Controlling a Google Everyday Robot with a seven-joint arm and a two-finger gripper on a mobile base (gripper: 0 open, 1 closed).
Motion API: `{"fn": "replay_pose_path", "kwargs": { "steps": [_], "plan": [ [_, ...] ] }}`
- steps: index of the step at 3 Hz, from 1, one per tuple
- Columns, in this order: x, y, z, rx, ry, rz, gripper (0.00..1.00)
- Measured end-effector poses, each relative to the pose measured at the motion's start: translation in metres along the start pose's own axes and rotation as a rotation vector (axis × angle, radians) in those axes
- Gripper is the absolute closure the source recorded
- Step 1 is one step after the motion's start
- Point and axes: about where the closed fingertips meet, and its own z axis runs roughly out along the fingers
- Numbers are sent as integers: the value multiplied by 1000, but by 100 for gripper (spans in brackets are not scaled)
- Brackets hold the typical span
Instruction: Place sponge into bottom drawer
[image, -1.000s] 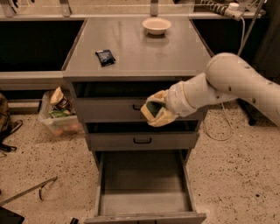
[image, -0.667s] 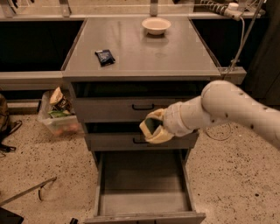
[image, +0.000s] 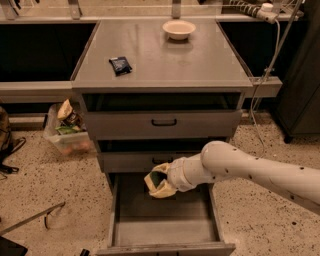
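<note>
The thick, tubular white arm (image: 250, 167) (peppered with small dark dots) narrows through 1 ribbed white wrist collar (image: 182, 174) to the pale yellow gripper (image: 159, 181), which hangs over the open bottom drawer (image: 165, 231).

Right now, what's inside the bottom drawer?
Only bare grey floor shows in the bottom drawer. The gripper, shut on the sponge, hangs over its rear half. The floor under it and the arm is hidden.

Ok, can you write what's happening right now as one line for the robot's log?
pincer: gripping sponge, over bottom drawer | drawer: pulled open | sponge: not yet dropped in | step: placing
</note>
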Motion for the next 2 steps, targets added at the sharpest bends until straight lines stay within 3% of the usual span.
{"fn": "replay_pose_path", "kwargs": {
  "steps": [1, 2],
  "plan": [
    [0, 0, 0, 0, 0, 0, 100],
    [28, 2, 32, -3, 28, 40, 100]
  ]
}}
